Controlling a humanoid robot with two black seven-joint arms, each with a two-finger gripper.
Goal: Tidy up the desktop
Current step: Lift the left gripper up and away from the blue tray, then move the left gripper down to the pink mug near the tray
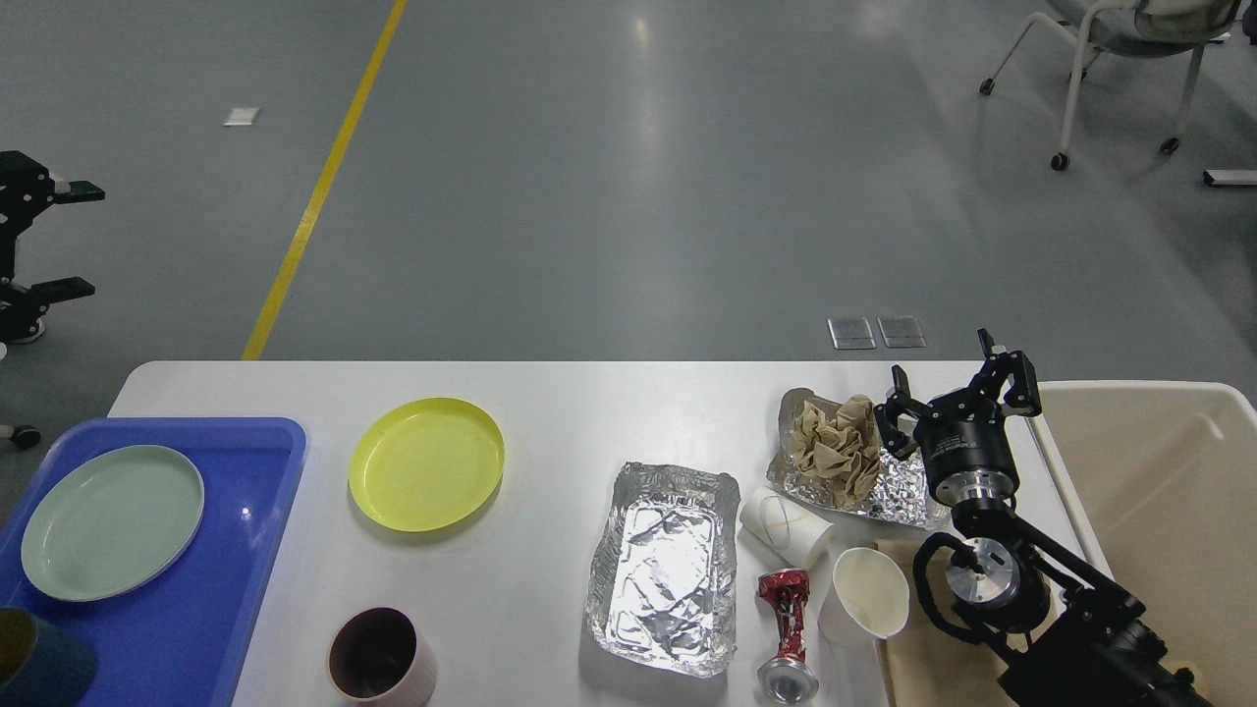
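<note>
The white desktop (pixel 550 403) holds a yellow plate (pixel 426 463), a pink cup (pixel 381 656), an empty foil tray (pixel 666 568), a second foil tray (pixel 889 496) with crumpled brown paper (pixel 835 450) in it, a white paper cup (pixel 786 525) (pixel 869 592) lying on its side, another standing upright and a crushed red can (pixel 786 633). My right gripper (pixel 953 383) is open and empty, raised above the table's right end, just right of the crumpled paper. My left gripper is in view at the far left.
A blue tray (pixel 245 550) at the left holds a pale green plate (pixel 111 520) and a dark teal cup (pixel 39 663). A large beige bin (pixel 1159 491) stands at the table's right. A brown paper sheet (pixel 933 658) lies under my right arm.
</note>
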